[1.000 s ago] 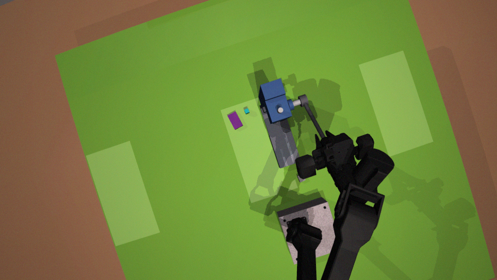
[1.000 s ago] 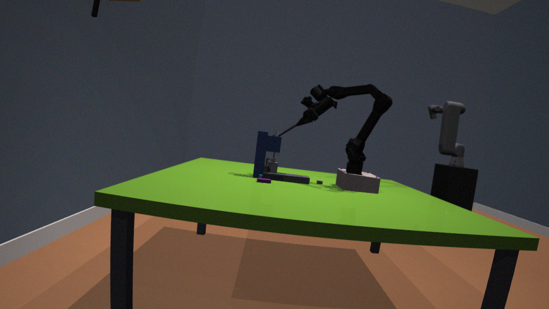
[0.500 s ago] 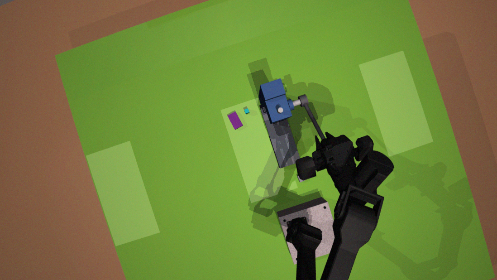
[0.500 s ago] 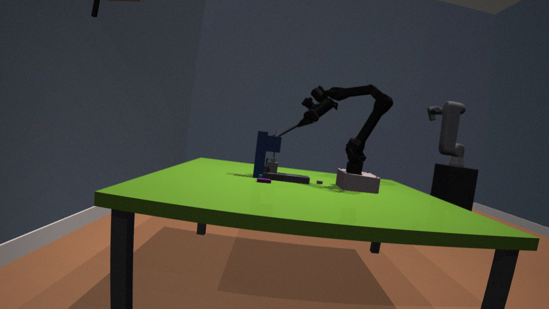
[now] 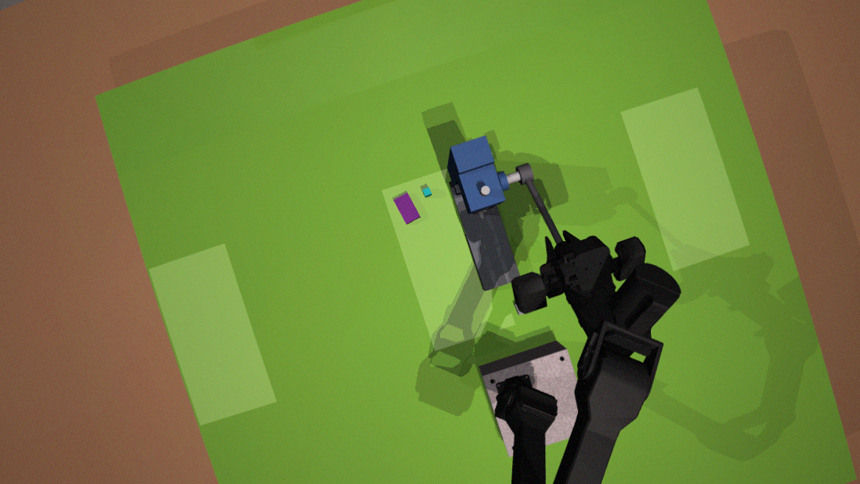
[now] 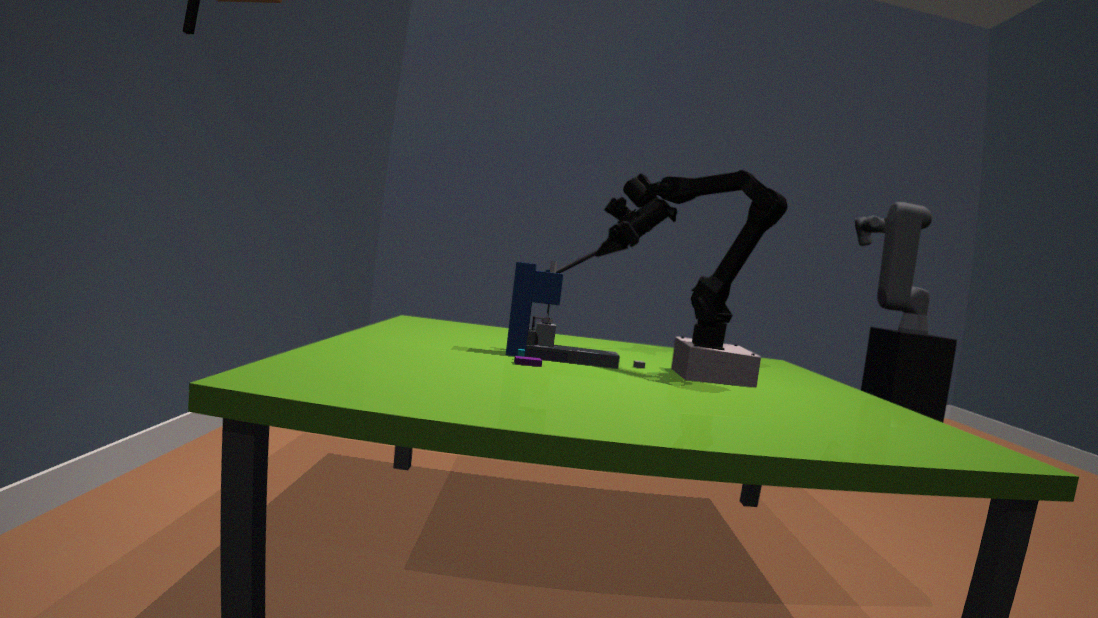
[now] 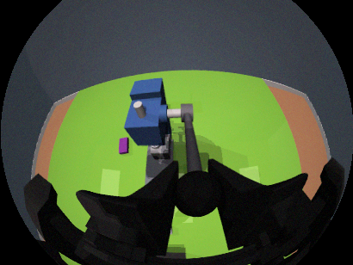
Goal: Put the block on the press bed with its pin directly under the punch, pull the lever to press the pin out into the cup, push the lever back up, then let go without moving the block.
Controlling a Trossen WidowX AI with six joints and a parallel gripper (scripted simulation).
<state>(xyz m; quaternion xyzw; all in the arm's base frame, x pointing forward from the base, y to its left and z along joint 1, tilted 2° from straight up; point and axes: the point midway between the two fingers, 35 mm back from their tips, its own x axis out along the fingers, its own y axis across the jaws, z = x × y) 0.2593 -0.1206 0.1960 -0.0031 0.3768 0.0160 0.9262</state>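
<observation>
The claw is clamped on the lever, grasping it by the round knob at its end, with a finger on either side! From the claw, the lever slopes down to its pivot beside the blue press, so it stands raised at the claw's end. And there's the block, grey, lower than the claw and beyond it, sitting under the press head at the far end of the dark press bed! The thin punch hangs down just above it; whether the pin lines up beneath is too small to tell. Past the claw, on the far side of the bed, lie a purple slab and, near it, a small teal cube. Below the claw and back toward the arm's pale base, a little grey piece rests on the green table, apart from the bed's near end!
</observation>
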